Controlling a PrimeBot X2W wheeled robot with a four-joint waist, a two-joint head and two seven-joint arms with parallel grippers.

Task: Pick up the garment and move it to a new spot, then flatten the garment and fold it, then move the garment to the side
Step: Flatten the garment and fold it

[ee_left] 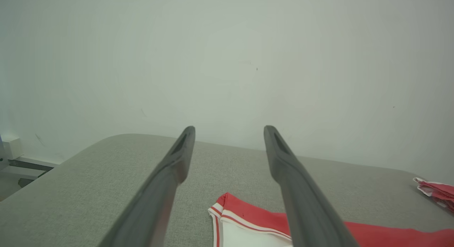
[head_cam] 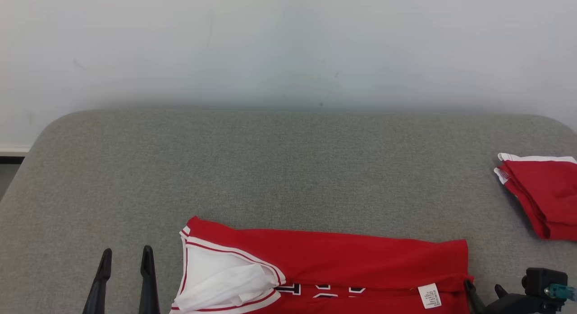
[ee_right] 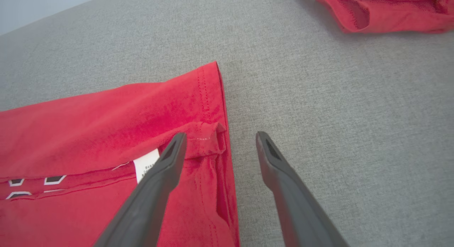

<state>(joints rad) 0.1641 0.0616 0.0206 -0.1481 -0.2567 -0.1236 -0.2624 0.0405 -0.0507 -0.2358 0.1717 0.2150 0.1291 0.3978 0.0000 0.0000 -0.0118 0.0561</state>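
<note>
Garment (head_cam: 342, 260) lies flat; right end effector (ee_right: 220, 137) spread wide, empty, astride its hem (ee_right: 222, 105) (left end effector (ee_left: 229, 130) likewise agape).

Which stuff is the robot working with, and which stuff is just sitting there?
For the job: red jersey with white trim, left gripper, right gripper.
Just lying about: folded red cloth pile at the far right, grey fabric table.
</note>
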